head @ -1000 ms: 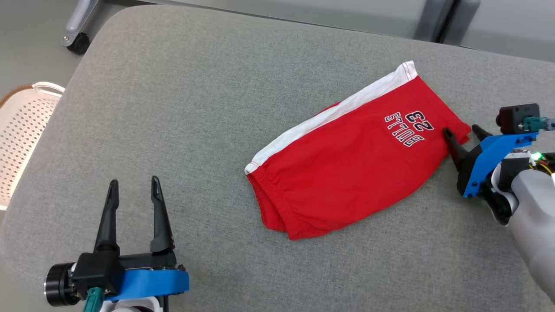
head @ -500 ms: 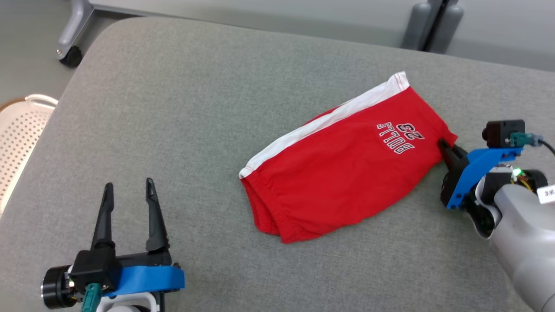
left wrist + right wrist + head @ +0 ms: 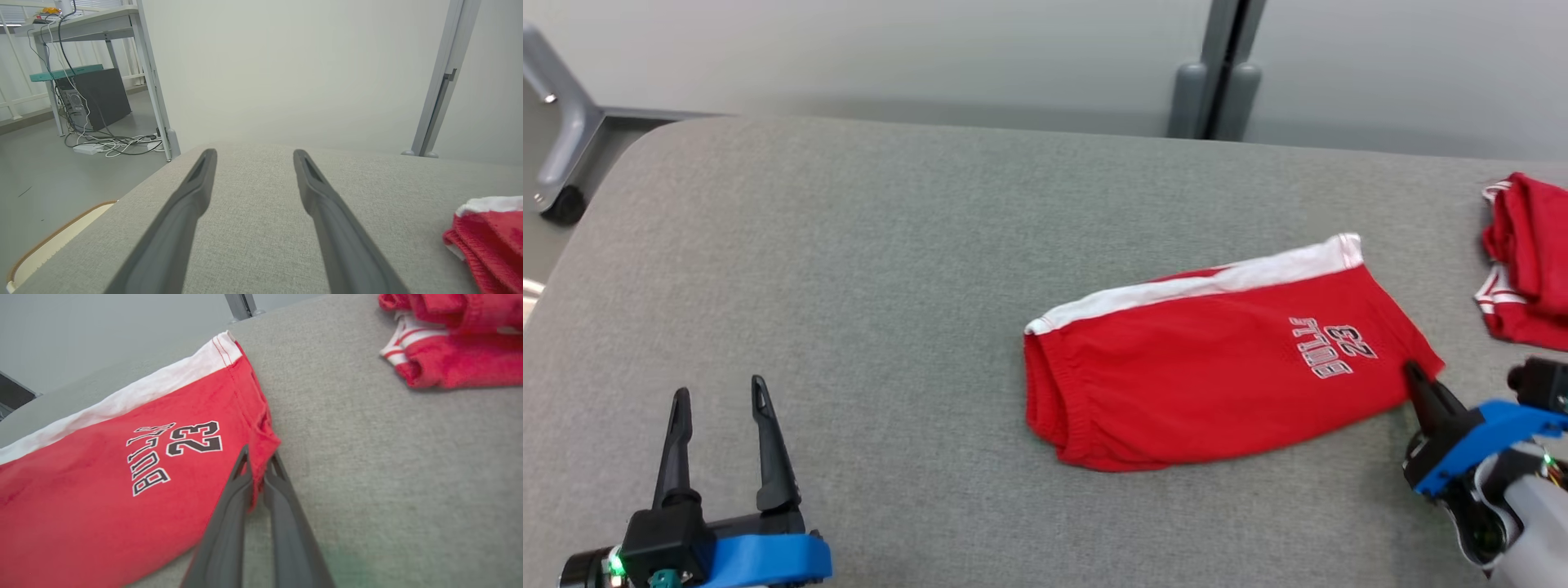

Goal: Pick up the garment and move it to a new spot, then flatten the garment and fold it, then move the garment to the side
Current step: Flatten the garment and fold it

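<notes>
Red shorts (image 3: 1209, 367), white side stripe, "BULLS 23" print: lay flat, right of centre on the grey fabric table (image 3: 849, 245). Right gripper (image 3: 257, 473): pinched on their hem corner. Left gripper (image 3: 719, 408): fingers wide apart, empty, front left. Second red garment (image 3: 1527, 261): folded in a stack at the right of the view.

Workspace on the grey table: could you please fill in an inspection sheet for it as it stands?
Surface: grey fabric-covered table, no stains seen.
Job's things: red shorts lying flat, white stripe along the far edge.
Clutter: second red garment, folded in a stack at the right of the view.
Grippers: left gripper open, holding nothing; right gripper shut on the shorts' hem corner.
Cables: cables tangled on the floor under a desk.
Surroundings: pale wall, grey post, computer tower.
</notes>
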Robot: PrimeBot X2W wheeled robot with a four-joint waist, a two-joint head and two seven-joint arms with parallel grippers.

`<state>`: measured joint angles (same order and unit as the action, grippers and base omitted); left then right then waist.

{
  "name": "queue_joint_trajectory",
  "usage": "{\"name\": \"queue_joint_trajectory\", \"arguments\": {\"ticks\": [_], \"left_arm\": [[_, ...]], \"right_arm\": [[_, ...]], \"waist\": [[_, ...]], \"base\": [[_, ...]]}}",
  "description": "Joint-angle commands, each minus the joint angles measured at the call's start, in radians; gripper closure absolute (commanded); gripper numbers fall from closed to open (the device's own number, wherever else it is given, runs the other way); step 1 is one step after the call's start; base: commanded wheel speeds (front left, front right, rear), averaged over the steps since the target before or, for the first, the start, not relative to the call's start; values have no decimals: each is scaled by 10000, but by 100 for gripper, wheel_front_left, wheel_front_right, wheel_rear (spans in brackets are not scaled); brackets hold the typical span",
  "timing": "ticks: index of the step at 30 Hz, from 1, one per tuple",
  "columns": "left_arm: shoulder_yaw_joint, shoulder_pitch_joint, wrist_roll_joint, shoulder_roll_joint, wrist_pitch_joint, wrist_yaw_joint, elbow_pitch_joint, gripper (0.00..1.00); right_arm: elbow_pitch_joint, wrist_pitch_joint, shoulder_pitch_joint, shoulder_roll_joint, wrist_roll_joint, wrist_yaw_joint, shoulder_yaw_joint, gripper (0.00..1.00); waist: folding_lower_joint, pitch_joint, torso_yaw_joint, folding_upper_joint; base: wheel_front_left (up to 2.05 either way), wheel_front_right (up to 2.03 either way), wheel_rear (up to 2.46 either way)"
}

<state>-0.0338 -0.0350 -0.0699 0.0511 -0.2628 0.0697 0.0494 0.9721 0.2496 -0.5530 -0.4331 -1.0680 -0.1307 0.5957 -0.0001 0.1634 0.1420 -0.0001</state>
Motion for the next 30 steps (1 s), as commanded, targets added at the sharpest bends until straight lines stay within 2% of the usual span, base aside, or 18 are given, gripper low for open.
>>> {"name": "queue_joint_trajectory", "arguments": {"ticks": [1,7,11,14,20,24,30], "left_arm": [[-62,-99,54,-13,-26,-11,-18,0],[-160,-308,167,-10,-26,-66,-68,0],[-339,-418,217,-8,-24,-143,-60,0],[-436,-387,261,-13,-24,-214,-42,0],[-438,-272,359,-9,-26,-265,-51,0],[-364,-222,375,-11,-26,-322,9,0],[-333,-178,333,-10,-26,-353,71,0]], "right_arm": [[-68,94,256,-134,-81,-2,-85,100],[-771,161,1539,-209,-344,-2,-707,100],[-1246,163,2095,-46,-47,-2,-1326,100],[-1806,164,2167,19,615,-2,-1935,100],[-3511,159,2209,671,2188,-3,-2833,100],[-4613,160,2389,1252,2836,-3,-2846,100],[-5914,-422,2501,2052,3622,-3,-2100,100]], "waist": [[1,-172,-196,1],[1,-359,-529,1],[1,-421,-694,1],[1,-422,-807,1],[1,-433,-859,1],[1,-522,-777,1],[1,-612,-596,1]], "base": [[0,0,0],[0,0,0],[0,0,0],[0,0,0],[0,0,0],[0,0,0],[0,0,0]]}}
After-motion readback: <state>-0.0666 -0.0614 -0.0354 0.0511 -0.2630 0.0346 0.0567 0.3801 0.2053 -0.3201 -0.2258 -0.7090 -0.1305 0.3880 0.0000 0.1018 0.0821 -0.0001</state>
